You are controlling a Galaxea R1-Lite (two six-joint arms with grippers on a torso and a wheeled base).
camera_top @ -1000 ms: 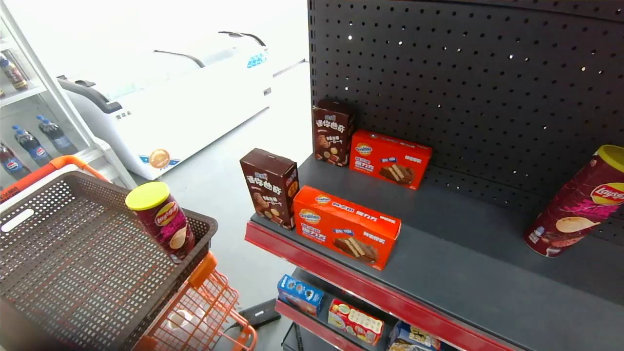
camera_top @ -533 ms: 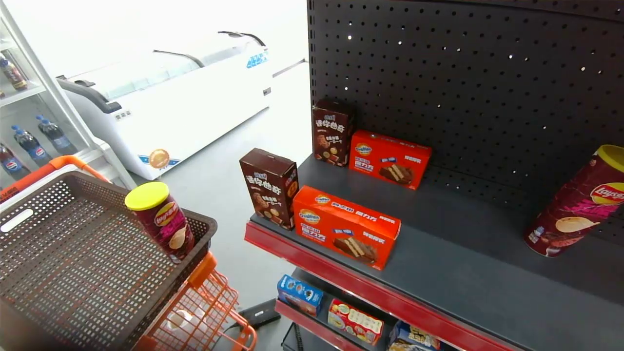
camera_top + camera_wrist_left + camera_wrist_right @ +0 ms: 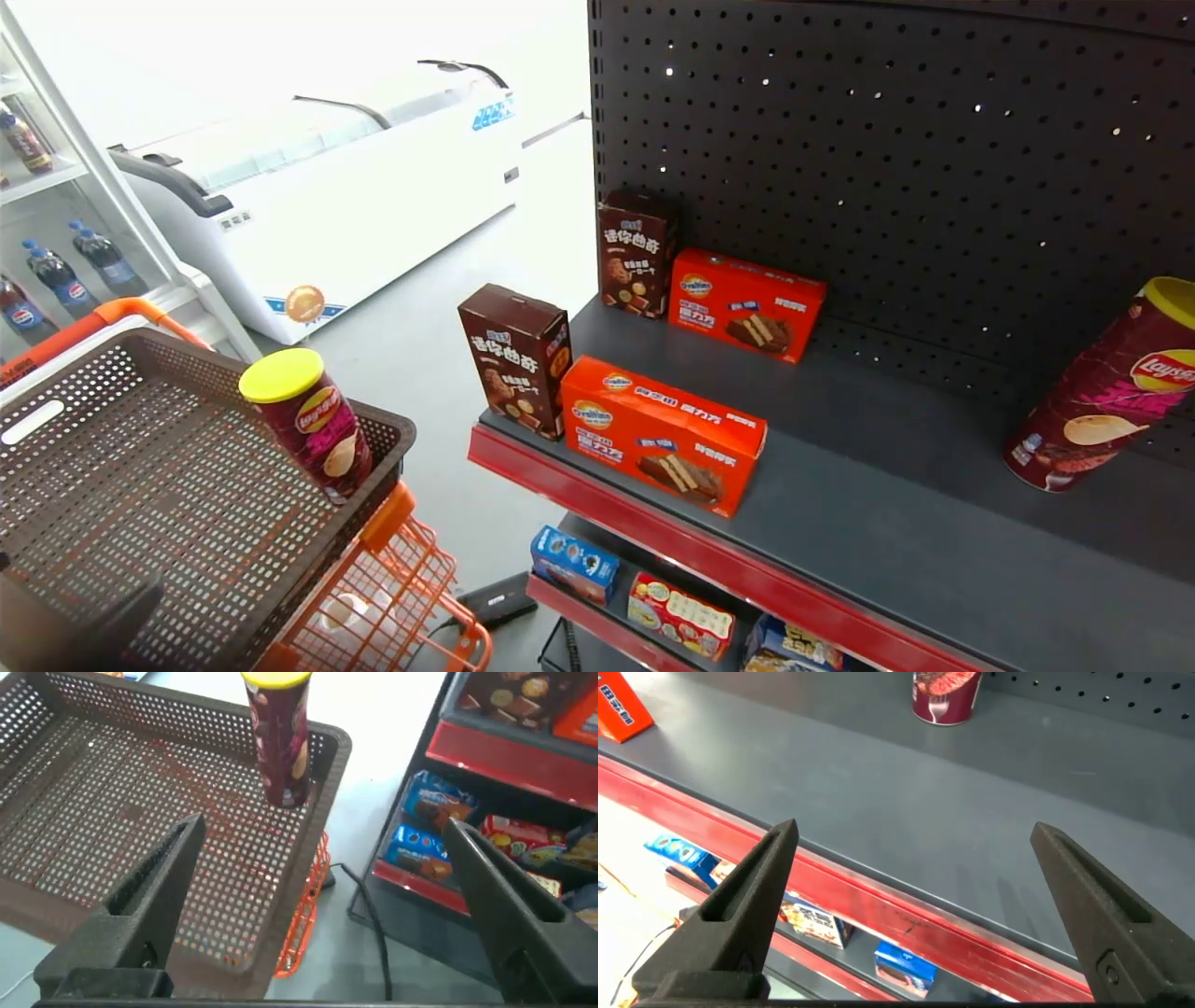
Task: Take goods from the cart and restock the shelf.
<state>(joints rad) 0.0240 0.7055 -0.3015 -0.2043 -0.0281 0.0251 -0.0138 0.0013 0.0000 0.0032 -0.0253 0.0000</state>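
A can of chips (image 3: 306,420) with a yellow lid stands upright in the right far corner of a brown perforated basket (image 3: 140,523), which sits on top of an orange cart (image 3: 392,597) to the left of the shelf (image 3: 887,504). The left tool (image 3: 322,905) hangs over the near side of the basket with its two fingers wide apart and nothing between them. The can is farther off, beyond its tips.

The right tool (image 3: 910,915) hovers above the red front edge of the shelf, its fingers likewise spread wide and holding nothing. A second chips can (image 3: 1102,392) stands at the far right of the shelf, close to the black pegboard back (image 3: 887,140).

On the left part of the shelf a brown cookie box (image 3: 516,359) stands upright at the near left corner, touching an orange wafer box (image 3: 663,434) on its right. A second brown cookie box (image 3: 638,252) and a second orange wafer box (image 3: 747,303) sit side by side behind them, against the pegboard. Small packets (image 3: 672,611) lie on the lower shelf below. A white chest freezer (image 3: 327,187) stands on the floor beyond the cart.
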